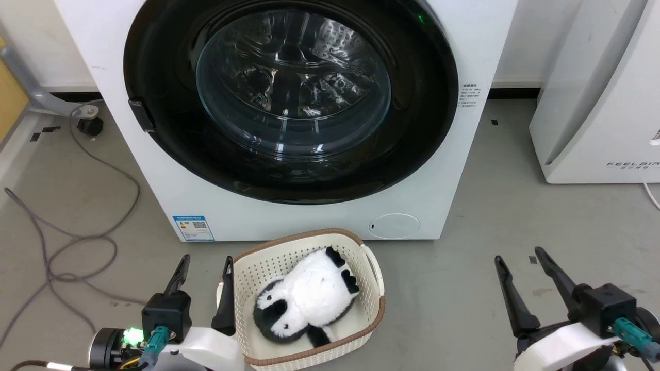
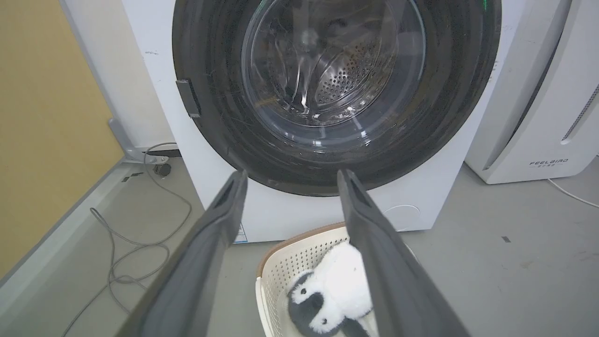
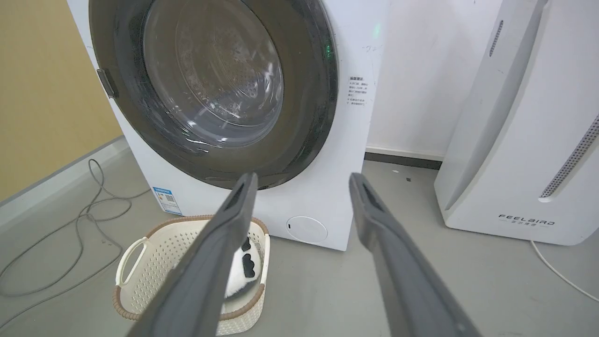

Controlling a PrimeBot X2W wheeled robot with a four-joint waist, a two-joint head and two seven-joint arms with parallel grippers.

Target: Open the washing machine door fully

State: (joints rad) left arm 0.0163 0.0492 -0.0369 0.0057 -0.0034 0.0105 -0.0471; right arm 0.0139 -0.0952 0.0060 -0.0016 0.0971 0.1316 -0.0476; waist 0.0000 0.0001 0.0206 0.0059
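Both grippers occupied the bottom of the head view. The left gripper (image 1: pixel 206 258) stood just beside the left wall of a cream basket (image 1: pixel 309 234), and the right gripper (image 1: pixel 518 254) stood well apart from it over the grey floor (image 1: pixel 464 309). Each had its jaws spread wide and held nothing. A penguin plush toy (image 1: pixel 309 296) lay in the basket. Behind the basket, the washing machine door (image 1: pixel 291 98) sat closed, flush against the front of the washing machine (image 1: pixel 454 180), with its latch tab (image 1: pixel 142 114) on the left rim. In the left wrist view, the parted fingers (image 2: pixel 210 243) framed the door's lower edge and the basket below it. In the right wrist view, the parted fingers (image 3: pixel 388 243) pointed at the machine's lower front, and a white appliance (image 3: pixel 529 140) stood to the right.
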